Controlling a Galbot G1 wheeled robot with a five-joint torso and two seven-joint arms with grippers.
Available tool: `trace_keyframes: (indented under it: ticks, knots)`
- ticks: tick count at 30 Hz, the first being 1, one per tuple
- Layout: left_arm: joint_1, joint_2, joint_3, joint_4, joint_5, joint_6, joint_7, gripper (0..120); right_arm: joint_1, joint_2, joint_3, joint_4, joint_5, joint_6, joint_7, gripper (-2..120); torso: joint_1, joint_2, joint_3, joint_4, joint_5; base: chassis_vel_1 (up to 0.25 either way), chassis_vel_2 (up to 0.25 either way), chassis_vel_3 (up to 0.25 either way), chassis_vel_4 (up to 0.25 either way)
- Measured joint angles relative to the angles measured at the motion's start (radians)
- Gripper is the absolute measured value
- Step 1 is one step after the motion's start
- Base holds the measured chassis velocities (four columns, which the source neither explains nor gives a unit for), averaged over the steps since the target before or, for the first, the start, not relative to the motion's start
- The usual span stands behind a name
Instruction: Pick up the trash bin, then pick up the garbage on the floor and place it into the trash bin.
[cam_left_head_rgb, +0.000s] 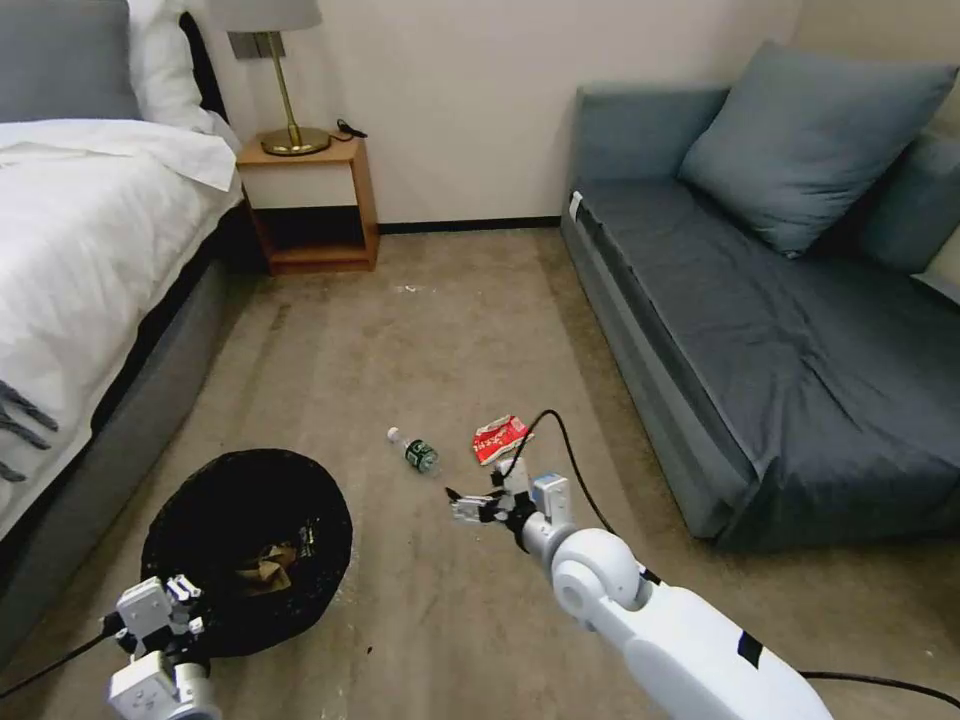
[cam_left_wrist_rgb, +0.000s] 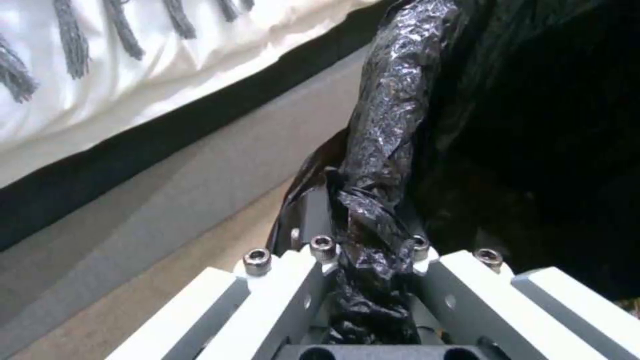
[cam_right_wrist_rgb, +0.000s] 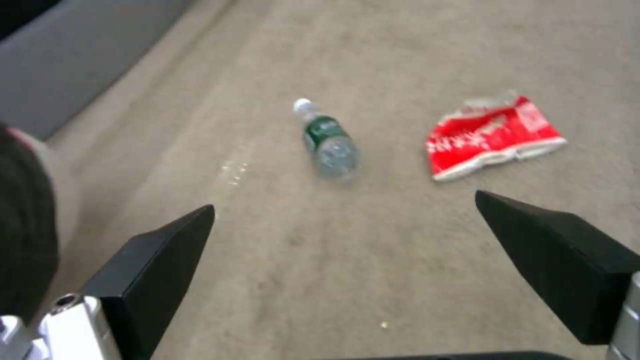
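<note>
The left hand (cam_left_head_rgb: 165, 610) sits low at the robot's near left, closed around the bag-wrapped rim of the trash bin (cam_left_head_rgb: 215, 500); in the left wrist view the crinkly black plastic (cam_left_wrist_rgb: 383, 165) is bunched between its white fingers (cam_left_wrist_rgb: 293, 295). The bin is beside the bed (cam_left_head_rgb: 90, 260), and brown crumpled paper (cam_left_head_rgb: 268, 566) lies inside it. The right hand (cam_left_head_rgb: 462, 503) reaches forward over the carpet near the middle of the floor, its black fingers (cam_right_wrist_rgb: 157, 265) spread wide with nothing between them. Just beyond it lie two pieces of garbage. The clear bottle (cam_left_head_rgb: 418, 452) with a green label and white cap lies on its side on the floor (cam_left_head_rgb: 450, 320). The red-white wrapper (cam_left_head_rgb: 499, 438) lies flat just to the right of the bottle, near but not touching it. A black cable (cam_left_head_rgb: 570, 455) arcs from the right wrist past the wrapper. Farther right stands the grey sofa (cam_left_head_rgb: 800, 340), and at the far wall a wooden nightstand (cam_left_head_rgb: 312, 205) carries a brass lamp (cam_left_head_rgb: 285, 100).
</note>
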Motion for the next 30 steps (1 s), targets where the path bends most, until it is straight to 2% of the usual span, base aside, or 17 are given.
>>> trace_keyframes:
  ticks: [9,30]
  knots:
    - [0.018,0.01,-0.006,-0.017,0.001,-0.013,-0.001,3,-0.01,0.003,0.015,-0.021,-0.013,0.03,-0.016,100,0.0,0.0,0.0,0.0001,-0.0001,0.0,0.0,0.0,0.0]
    - [0.017,0.022,-0.014,-0.012,-0.004,-0.038,-0.002,3,-0.024,0.008,0.015,-0.042,-0.04,0.063,-0.036,100,0.0,0.0,0.0,0.0001,-0.0002,0.0,0.0,0.0,0.0]
